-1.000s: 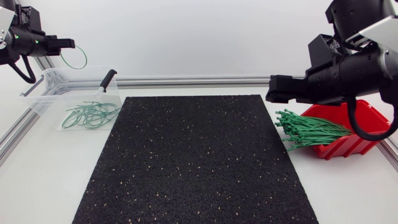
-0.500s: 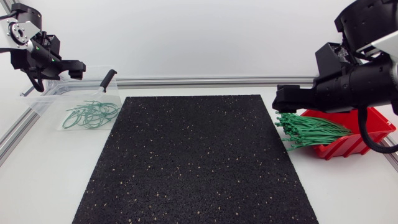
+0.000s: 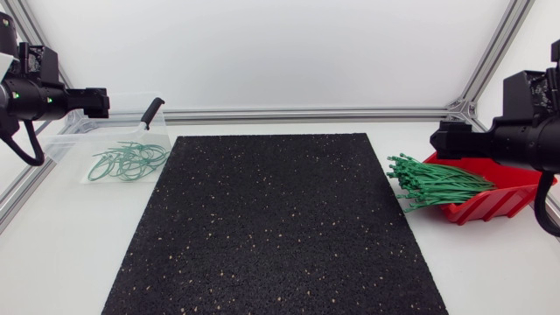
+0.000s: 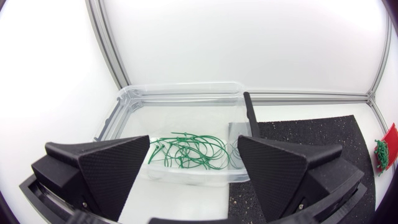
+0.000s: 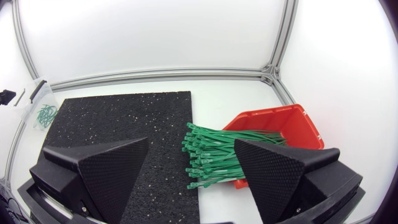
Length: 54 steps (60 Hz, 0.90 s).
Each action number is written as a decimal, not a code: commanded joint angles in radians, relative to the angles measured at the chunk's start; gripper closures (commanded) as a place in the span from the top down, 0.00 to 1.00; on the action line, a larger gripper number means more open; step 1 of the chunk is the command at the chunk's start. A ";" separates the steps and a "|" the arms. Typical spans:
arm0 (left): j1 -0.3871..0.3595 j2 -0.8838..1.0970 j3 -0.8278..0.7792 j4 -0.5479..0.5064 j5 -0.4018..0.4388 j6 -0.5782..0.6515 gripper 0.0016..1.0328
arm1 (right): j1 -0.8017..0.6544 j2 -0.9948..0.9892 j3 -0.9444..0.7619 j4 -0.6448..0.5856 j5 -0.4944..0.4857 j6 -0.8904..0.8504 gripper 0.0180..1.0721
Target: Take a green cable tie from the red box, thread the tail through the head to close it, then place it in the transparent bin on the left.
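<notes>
1. Watching the head view, I see my left gripper point(image 3: 92, 102) hanging raised near the transparent bin point(image 3: 70, 133), which sits by the counter's far left corner. Its fingers are spread wide with nothing between them.
2. The bin holds a tangle of closed green loops point(image 3: 129, 162). It also has a black handle of its own at the rim on the side nearest the mat.
3. My right gripper point(image 3: 437, 140) is raised near the red box point(image 3: 490, 203) at the counter's right edge, fingers likewise parted and empty.
4. A bundle of straight green cable ties point(image 3: 433, 184) lies in the red box, with their ends fanning out over its open front towards the mat.
5. A black speckled mat point(image 3: 271, 227) covers the middle of the white counter point(image 3: 61, 254), and an aluminium rail point(image 3: 306, 114) runs along the far edge.
</notes>
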 commanded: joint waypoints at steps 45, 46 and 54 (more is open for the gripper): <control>-0.086 -0.510 -0.669 0.442 0.019 -0.038 0.96 | -0.104 -0.499 -0.490 0.362 0.016 -0.125 0.95; -0.086 -0.516 -0.677 0.447 0.019 -0.041 0.96 | -0.104 -0.508 -0.498 0.366 0.013 -0.125 0.95; -0.088 -0.576 -0.743 0.504 0.019 -0.043 0.96 | -0.105 -0.574 -0.556 0.393 -0.010 -0.120 0.95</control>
